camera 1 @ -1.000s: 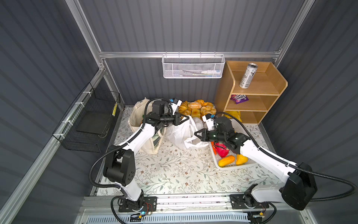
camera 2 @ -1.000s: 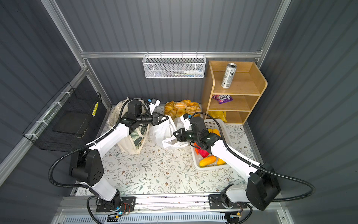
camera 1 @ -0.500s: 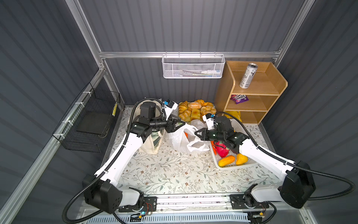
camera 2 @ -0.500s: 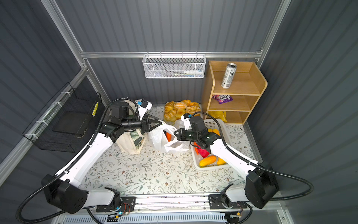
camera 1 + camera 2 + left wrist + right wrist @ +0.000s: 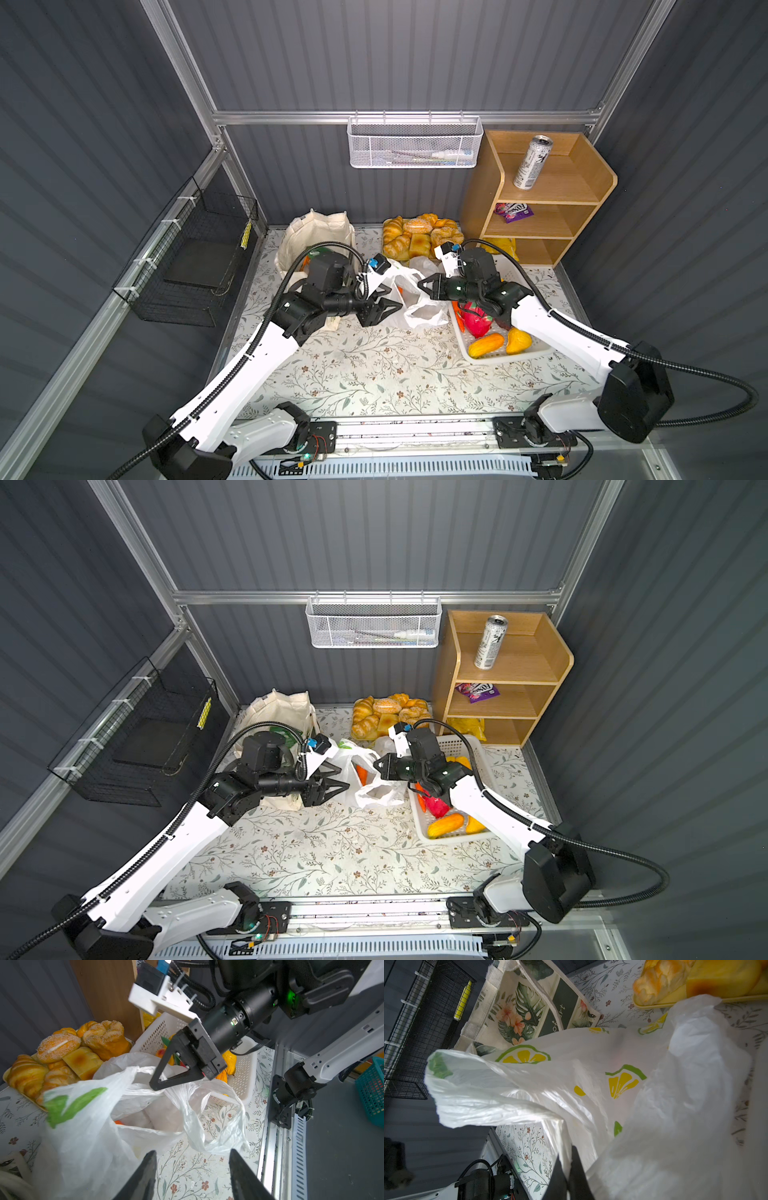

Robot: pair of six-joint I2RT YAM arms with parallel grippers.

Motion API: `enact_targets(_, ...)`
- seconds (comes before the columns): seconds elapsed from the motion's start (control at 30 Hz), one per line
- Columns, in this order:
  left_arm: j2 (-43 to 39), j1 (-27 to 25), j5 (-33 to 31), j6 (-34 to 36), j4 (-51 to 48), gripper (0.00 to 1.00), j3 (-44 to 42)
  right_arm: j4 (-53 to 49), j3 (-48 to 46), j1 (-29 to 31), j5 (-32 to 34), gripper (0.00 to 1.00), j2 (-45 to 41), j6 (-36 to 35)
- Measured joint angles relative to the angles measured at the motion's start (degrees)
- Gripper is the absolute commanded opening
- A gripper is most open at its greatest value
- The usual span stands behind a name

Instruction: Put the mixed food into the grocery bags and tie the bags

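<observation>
Left gripper (image 5: 192, 1159): my jaws are parted, nothing between them. The plastic bag (image 5: 87, 1130) bulges just beside one fingertip; I can't tell if it touches. Right gripper (image 5: 155, 1084): pinched tight on the bag's upper edge. The bag sits between the canvas tote (image 5: 320, 232) and the basket (image 5: 511, 357). The drink can (image 5: 532, 164) stands on the shelf (image 5: 552, 195), well apart.

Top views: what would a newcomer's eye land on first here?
The white lemon-print plastic bag sits mid-table between the two arms, with the right gripper shut on its rim and the left gripper open just beside it. Next come the golden bread pile against the back wall and the drink can upright on the top level of the wooden shelf at back right.
</observation>
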Motion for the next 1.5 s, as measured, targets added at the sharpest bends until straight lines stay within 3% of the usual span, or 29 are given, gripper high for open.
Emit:
enact_targets(0.27, 0.74, -12.72, -11.72, 2.62, -3.87, 0.59, 0.17, -0.24, 0.31, -0.07, -0.09, 0.00, 1.20, 0.00)
enact_targets(0.43, 1.14, -16.98, -18.32, 3.98, -4.42, 0.60, 0.35, -0.24, 0.31, -0.09, -0.11, 0.00, 1.29, 0.02)
enact_targets(0.73, 4.42, -18.53, -23.10, 5.27, -2.29, 0.57, 0.33, -0.24, 0.31, -0.09, -0.11, 0.00, 1.29, 0.20)
enact_targets(0.87, 5.03, -18.53, -25.64, 5.86, 1.44, 0.33, 0.07, -0.24, 0.31, -0.09, -0.13, 0.00, 1.29, 0.22)
enact_targets(0.9, 5.42, -18.53, -25.99, 5.99, 2.45, 0.30, 0.07, -0.24, 0.31, -0.09, -0.15, 0.00, 1.29, 0.22)
enact_targets(1.07, 8.50, -18.53, -25.73, 6.49, 4.87, 0.42, 0.07, -0.59, 0.42, -0.15, -0.55, 0.00, 1.25, 0.20)
enact_targets(1.17, 9.94, -18.53, -25.29, 6.67, 4.92, 0.42, 0.04, -0.66, 0.50, -0.42, -0.70, 0.00, 0.96, 0.17)
enact_targets(1.33, 10.49, -18.53, -25.44, 6.38, 5.70, 0.00, -0.35, -0.79, 0.59, -0.81, -0.94, 0.00, 0.48, 0.15)
enact_targets(1.5, 11.47, -17.38, -28.57, 4.42, 6.40, 0.00, 1.22, -3.28, 3.58, -1.70, -1.55, 0.00, 0.44, -0.31)
